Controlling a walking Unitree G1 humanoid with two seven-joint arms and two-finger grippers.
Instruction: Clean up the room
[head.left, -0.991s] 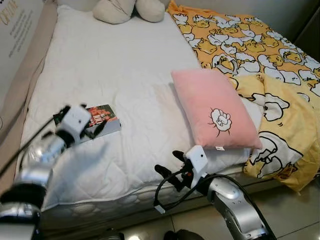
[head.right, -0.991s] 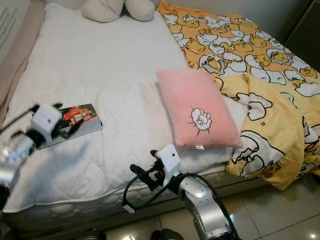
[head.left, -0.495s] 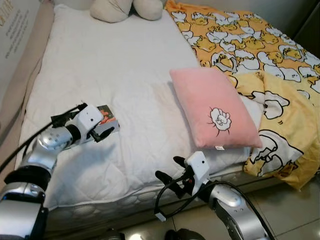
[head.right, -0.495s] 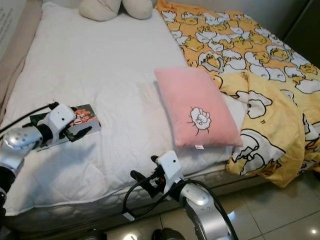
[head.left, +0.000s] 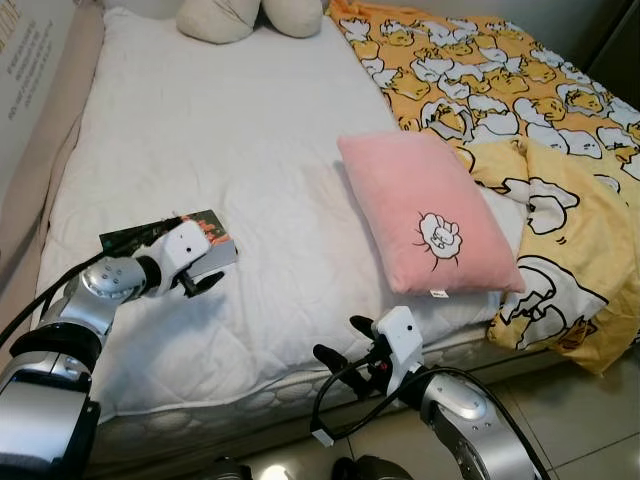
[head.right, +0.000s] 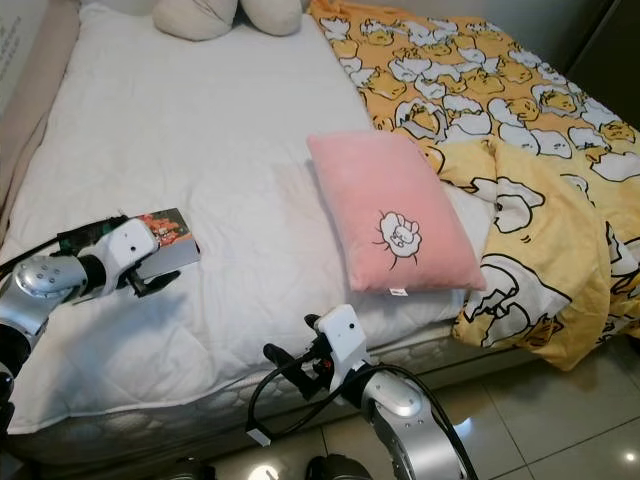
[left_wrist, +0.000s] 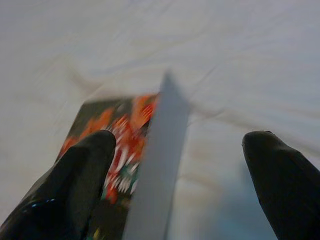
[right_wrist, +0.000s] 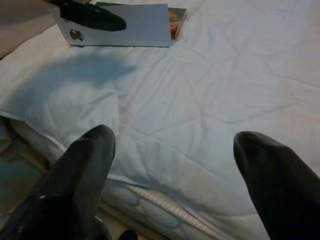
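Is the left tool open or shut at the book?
Open. The left tool has its fingers spread, with the book edge between them, not yet clamped.

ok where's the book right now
The book lies on the white mattress near its left front edge, well left of the pink pillow. The left gripper sits open at its near edge.

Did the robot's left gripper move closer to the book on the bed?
Yes. The left gripper has come down and to the right, from above the book to its near edge, open fingers straddling the cover.
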